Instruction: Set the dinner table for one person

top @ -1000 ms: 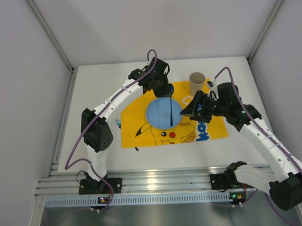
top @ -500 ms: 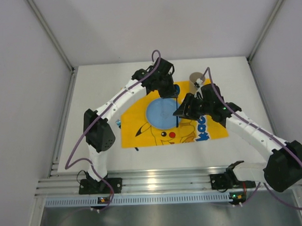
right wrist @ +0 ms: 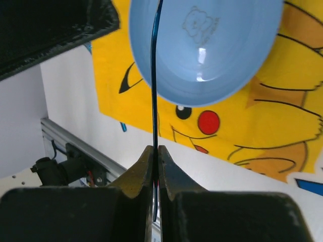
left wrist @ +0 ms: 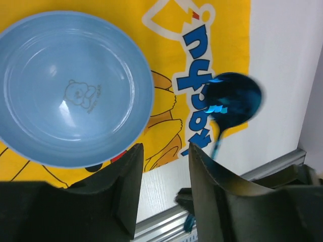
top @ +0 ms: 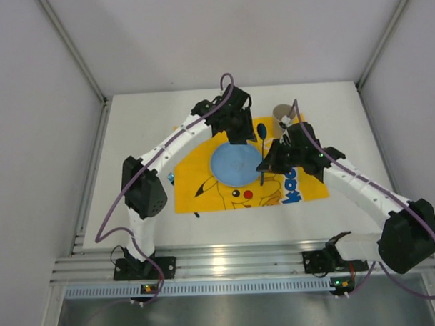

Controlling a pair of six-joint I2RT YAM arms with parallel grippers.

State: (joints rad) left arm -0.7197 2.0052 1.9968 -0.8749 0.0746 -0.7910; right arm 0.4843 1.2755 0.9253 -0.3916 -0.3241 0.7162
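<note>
The dinner tabletop [top: 141, 115], flat and matte white, spreads beneath both arms, which reach over its cloth-covered middle. The right end effector [right wrist: 155, 151] has its two dark fingers pressed together on the thin handle of a dark blue spoon [right wrist: 153, 91]. Its own camera shows that clamp plainly, with the handle running away as a slim curved line across the pale blue plate [left wrist: 75, 30], but the spoon's bowl falls outside that view. The left wrist view supplies it: a glossy oval bowl, blurred, over the blue lettering near the edge of the yellow printed mat [top: 193, 189]. That view also shows the left end effector [left wrist: 165, 148] with its fingers apart and nothing between them, and a small bear outline printed in the round, smooth, shallow plate. Only the top view takes in the tan cylindrical cup [top: 280, 112] by the mat's far edge toward the right, partly behind the right arm, and the ribbed silver rail [top: 221, 263] along the near edge. A second ago the spoon's line crossed the plate's middle; it now sits just right of the plate's rim. The right arm has folded inward toward the centre, and the left end effector has shifted slightly right at the plate's far side.
</note>
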